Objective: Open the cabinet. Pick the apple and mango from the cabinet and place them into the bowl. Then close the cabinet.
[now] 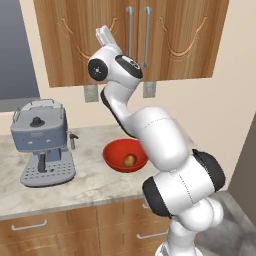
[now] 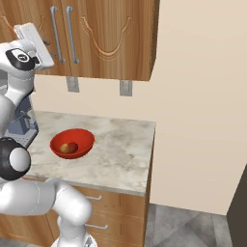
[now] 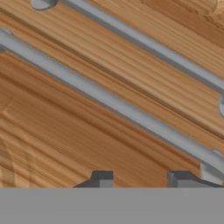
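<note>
The gripper (image 3: 141,179) faces the cabinet (image 1: 75,45), its jaws partly apart with nothing between them, one silver handle (image 3: 109,103) running from ten to four o'clock just above the tips. Both doors are shut. At six o'clock below, the red bowl (image 1: 114,156) on the counter (image 1: 85,185) holds two fruits (image 1: 129,160), beside the coffee machine (image 1: 42,142).

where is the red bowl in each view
Left base view: the red bowl sits on the counter at centre, partly behind the arm, right of the grey coffee machine.
Right base view: the bowl is left of centre on the counter.
Hand view: not in it.
Shared landmark: the cabinet's silver bar handles above the bowl.
</note>
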Available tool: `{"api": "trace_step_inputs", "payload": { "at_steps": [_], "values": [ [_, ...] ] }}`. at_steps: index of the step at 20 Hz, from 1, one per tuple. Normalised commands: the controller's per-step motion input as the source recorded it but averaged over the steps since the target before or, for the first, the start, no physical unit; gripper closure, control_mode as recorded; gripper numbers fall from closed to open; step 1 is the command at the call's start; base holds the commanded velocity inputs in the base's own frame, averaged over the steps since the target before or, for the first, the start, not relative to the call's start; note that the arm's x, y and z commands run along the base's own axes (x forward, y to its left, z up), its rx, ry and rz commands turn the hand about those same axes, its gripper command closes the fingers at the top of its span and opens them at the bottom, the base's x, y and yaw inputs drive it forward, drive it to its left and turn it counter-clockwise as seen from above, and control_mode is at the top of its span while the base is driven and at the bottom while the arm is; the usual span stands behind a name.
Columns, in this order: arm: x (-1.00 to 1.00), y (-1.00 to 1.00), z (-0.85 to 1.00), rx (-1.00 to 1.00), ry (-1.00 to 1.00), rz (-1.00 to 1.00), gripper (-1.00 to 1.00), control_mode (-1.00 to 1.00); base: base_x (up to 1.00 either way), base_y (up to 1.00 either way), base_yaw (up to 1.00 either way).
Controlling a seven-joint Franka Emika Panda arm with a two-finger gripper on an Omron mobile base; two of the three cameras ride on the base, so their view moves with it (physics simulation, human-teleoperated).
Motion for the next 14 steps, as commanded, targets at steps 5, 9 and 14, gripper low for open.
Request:
{"api": "trace_step_inputs", "payload": {
  "at_steps": [5,9,14],
  "values": [
    [0.05,0.00,-0.13,0.00,0.00,0.00,-1.00,-1.00,0.00,0.00,0.00],
    [-0.41,0.00,0.00,0.00,-0.03,0.04,-1.00,-1.00,0.00,0.00,0.00],
    [-0.36,0.00,0.00,0.00,-0.02,0.03,-1.00,-1.00,0.00,0.00,0.00]
  ]
}}
